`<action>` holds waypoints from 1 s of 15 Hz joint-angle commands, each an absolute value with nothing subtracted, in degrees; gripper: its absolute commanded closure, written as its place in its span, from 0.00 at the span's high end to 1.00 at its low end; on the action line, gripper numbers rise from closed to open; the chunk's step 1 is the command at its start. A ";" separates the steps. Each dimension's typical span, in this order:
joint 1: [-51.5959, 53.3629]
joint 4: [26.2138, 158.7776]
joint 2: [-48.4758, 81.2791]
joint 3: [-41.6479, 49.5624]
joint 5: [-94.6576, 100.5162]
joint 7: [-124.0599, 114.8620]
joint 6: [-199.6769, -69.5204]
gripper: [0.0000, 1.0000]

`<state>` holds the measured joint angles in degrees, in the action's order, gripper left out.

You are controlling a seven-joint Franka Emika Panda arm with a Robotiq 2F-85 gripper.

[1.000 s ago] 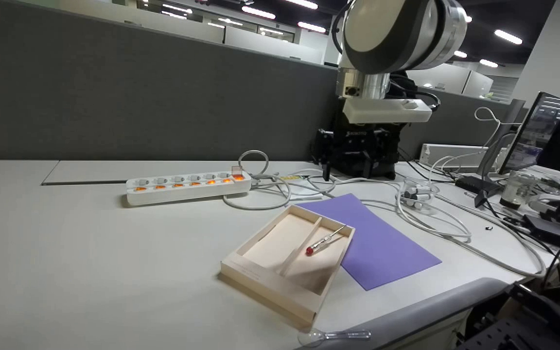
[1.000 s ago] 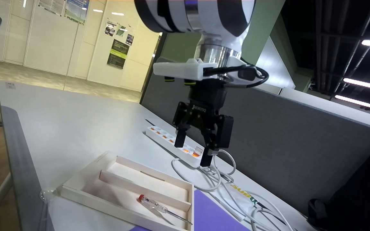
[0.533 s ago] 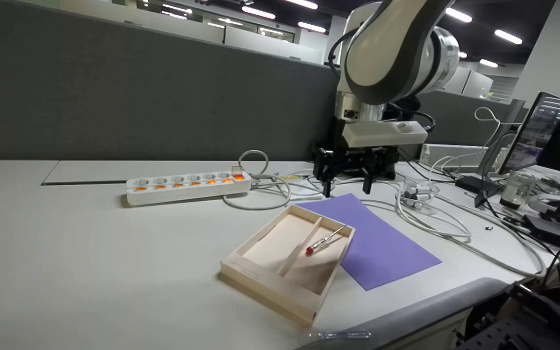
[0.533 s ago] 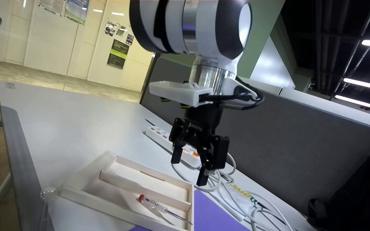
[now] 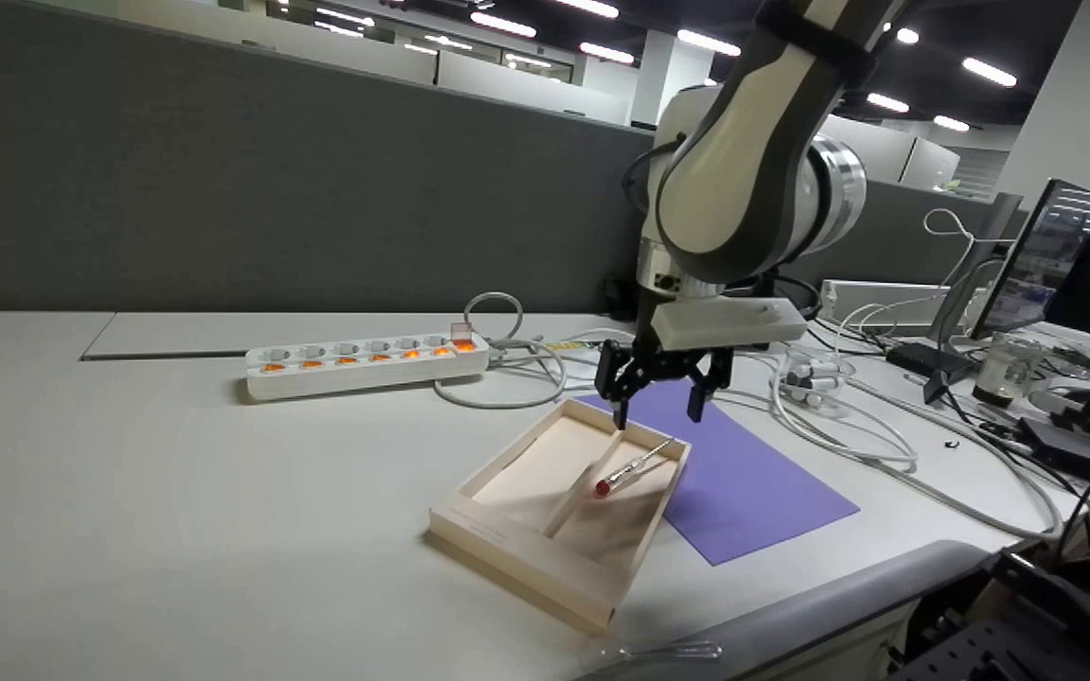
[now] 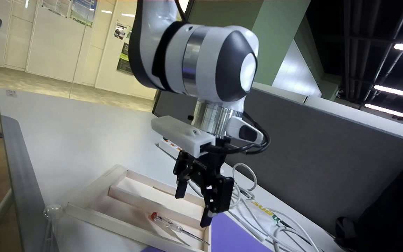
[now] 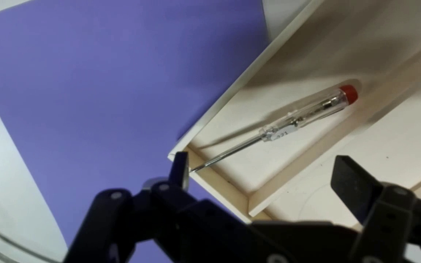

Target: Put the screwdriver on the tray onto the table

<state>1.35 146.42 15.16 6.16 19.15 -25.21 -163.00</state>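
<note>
Sinking since a moment ago, the Franka arm (image 6: 201, 63) is bringing its tool (image 5: 658, 413) lower and closer to the tray (image 5: 517, 539), while the tester screwdriver (image 7: 287, 126) is staying where it was. Both fingers (image 7: 356, 184) of the tool are standing wide apart, and in both exterior views they are hovering over one end of the tray. In the wrist view, one finger is appearing just beside the screwdriver's tip, and the other is showing over the neighbouring compartment.

The screwdriver is lying inside the pale wooden tray, in the compartment nearer the purple sheet (image 5: 753, 501). Its red cap is resting near the divider (image 7: 287, 175), and its thin metal shaft is slanting toward the end wall, the tip reaching the rim. The tray is sitting on the worktop (image 5: 223, 511), partly overlapping the purple sheet.

Farther back in an exterior view, a white power strip (image 5: 365, 371) with orange switches is resting on the worktop, with white cables (image 5: 498, 407) coiling beside it. A transparent spoon-shaped piece (image 5: 673, 652) is lying at the worktop's edge, near the tray. A monitor (image 5: 1042, 255) is standing well apart from the tray.
</note>
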 commanded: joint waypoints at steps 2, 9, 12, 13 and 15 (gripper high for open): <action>4.74 144.80 19.18 9.07 17.15 -22.23 -166.69 1.00; 5.77 144.30 21.71 9.57 11.19 -16.37 -168.73 1.00; 4.87 144.49 21.73 8.78 9.08 -13.60 -168.57 1.00; 4.87 144.47 21.82 8.87 8.68 -13.18 -168.51 1.00; 4.39 144.31 22.10 8.55 7.39 -12.04 -168.21 1.00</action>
<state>4.94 144.90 21.57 8.78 9.27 -13.95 -168.24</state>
